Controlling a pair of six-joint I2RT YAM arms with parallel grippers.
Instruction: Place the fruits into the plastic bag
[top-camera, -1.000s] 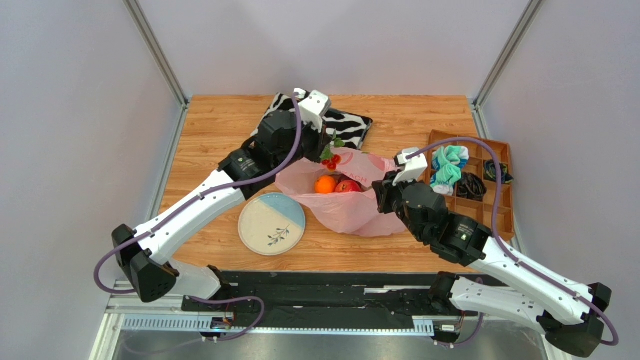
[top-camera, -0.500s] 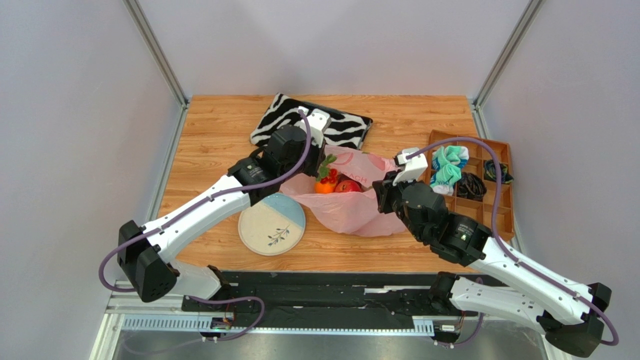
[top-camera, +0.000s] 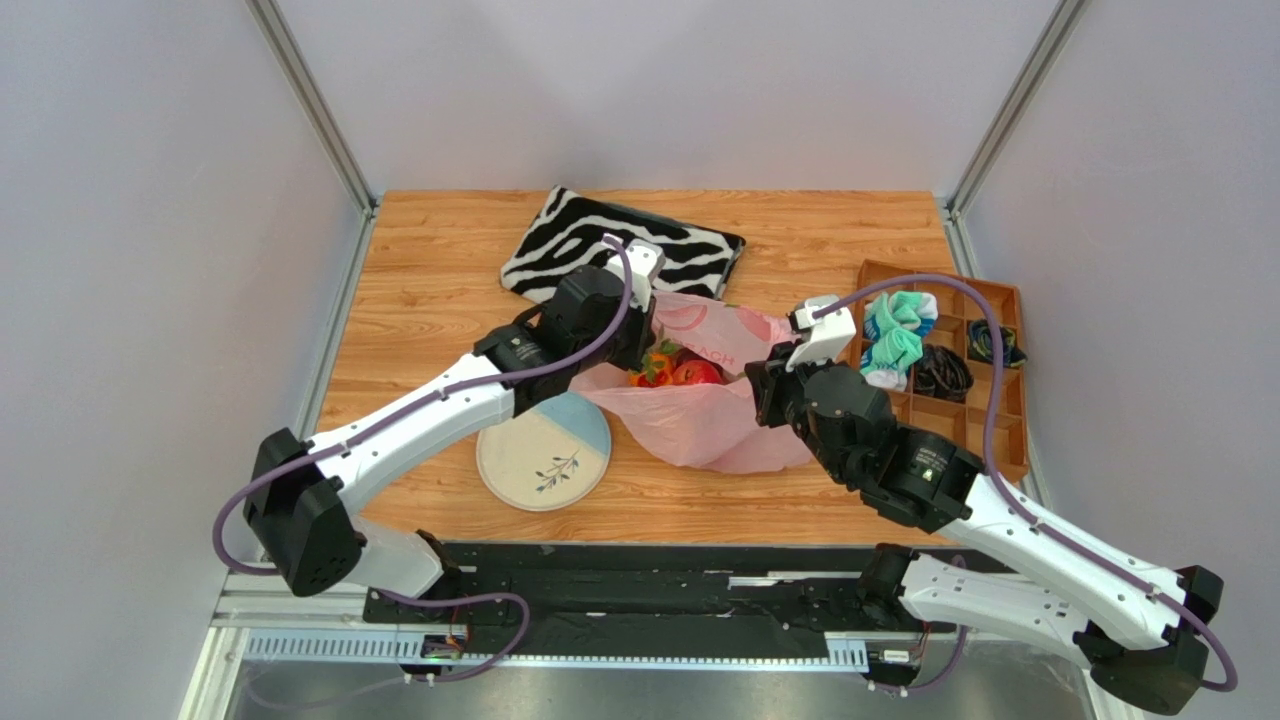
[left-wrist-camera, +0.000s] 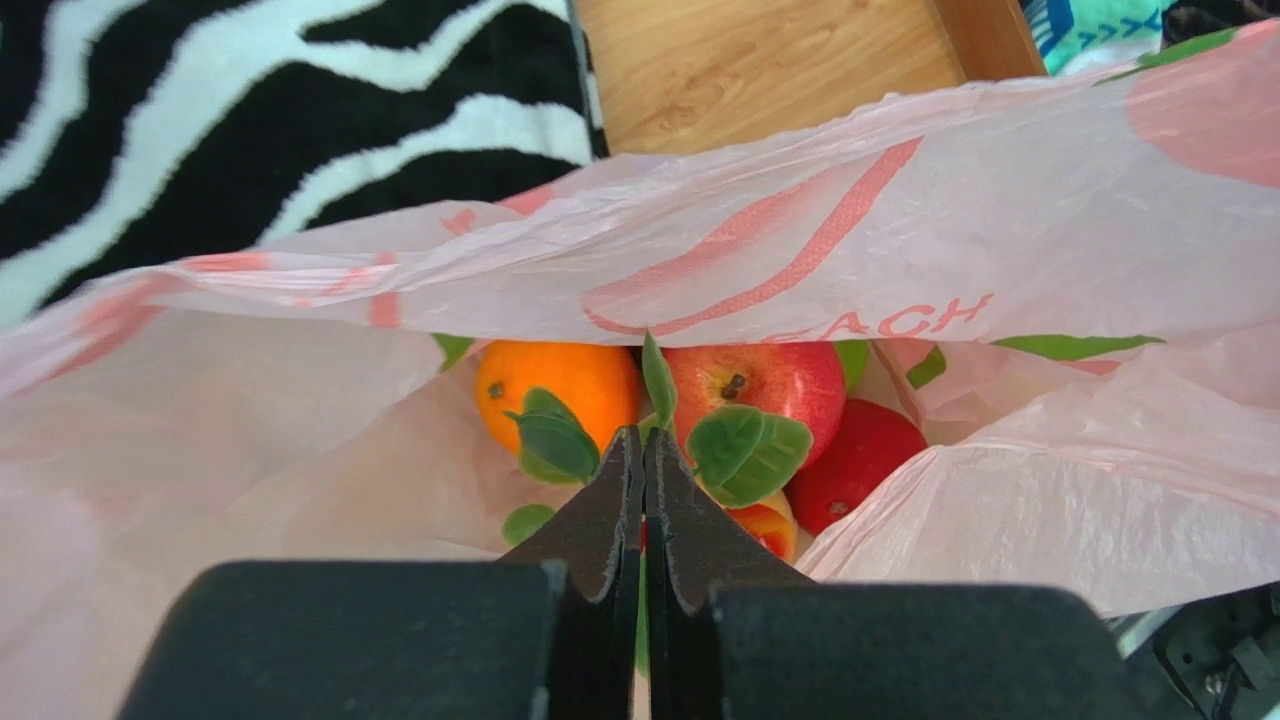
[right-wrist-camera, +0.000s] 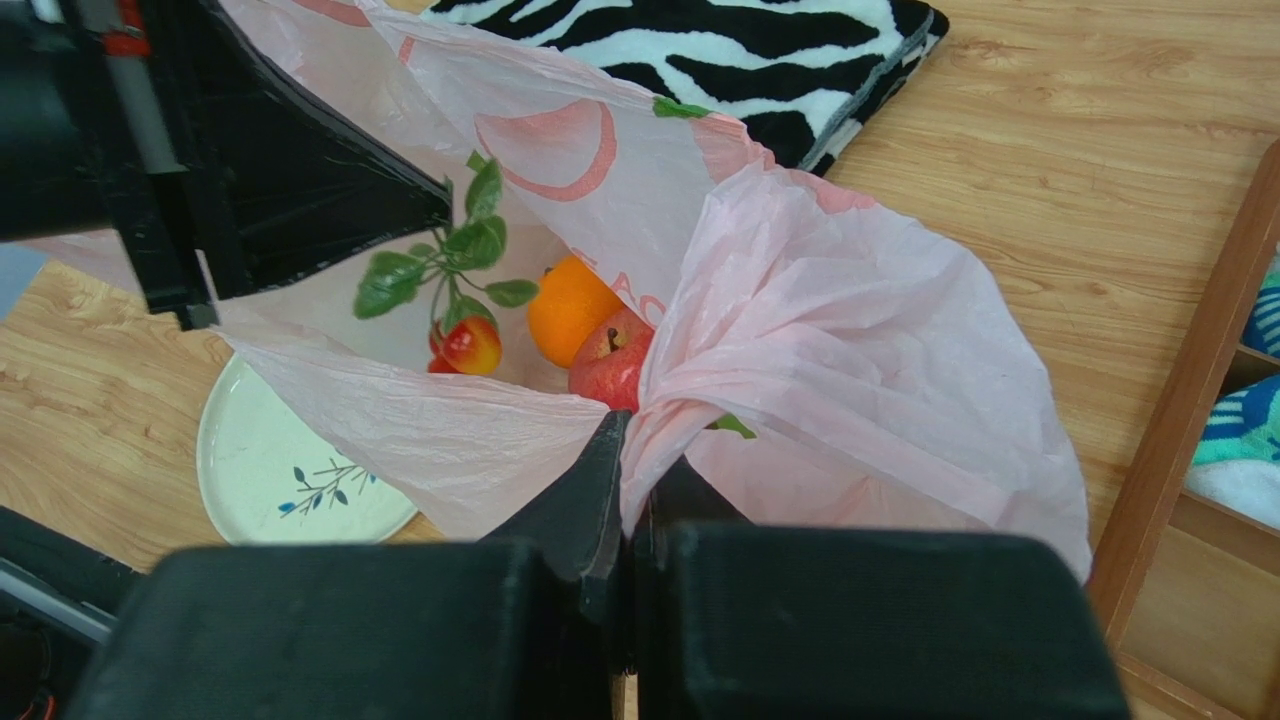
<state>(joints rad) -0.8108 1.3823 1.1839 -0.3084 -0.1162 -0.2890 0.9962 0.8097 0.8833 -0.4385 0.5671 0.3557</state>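
Observation:
The pink plastic bag (top-camera: 706, 423) lies at mid-table with its mouth open to the left. My right gripper (top-camera: 756, 387) is shut on the bag's right rim (right-wrist-camera: 706, 375) and holds it up. My left gripper (top-camera: 643, 338) is shut on the leafy berry sprig (left-wrist-camera: 747, 450) and holds it inside the bag's mouth. Below the sprig in the bag lie the orange (left-wrist-camera: 564, 387), the red apple (left-wrist-camera: 759, 387), a red fruit (left-wrist-camera: 864, 458) and a yellow-orange one (left-wrist-camera: 766, 525). The right wrist view shows the sprig (right-wrist-camera: 436, 278) above the orange (right-wrist-camera: 571, 308) and the apple (right-wrist-camera: 613, 368).
A blue-and-cream plate (top-camera: 544, 446) lies just left of the bag, under my left arm. The zebra-striped pouch (top-camera: 616, 248) lies behind the bag. A wooden tray (top-camera: 1004, 393) with cloth items stands at the right edge.
My left gripper has carried the sprig from above the zebra pouch forward and down into the bag's mouth. The right arm has not moved.

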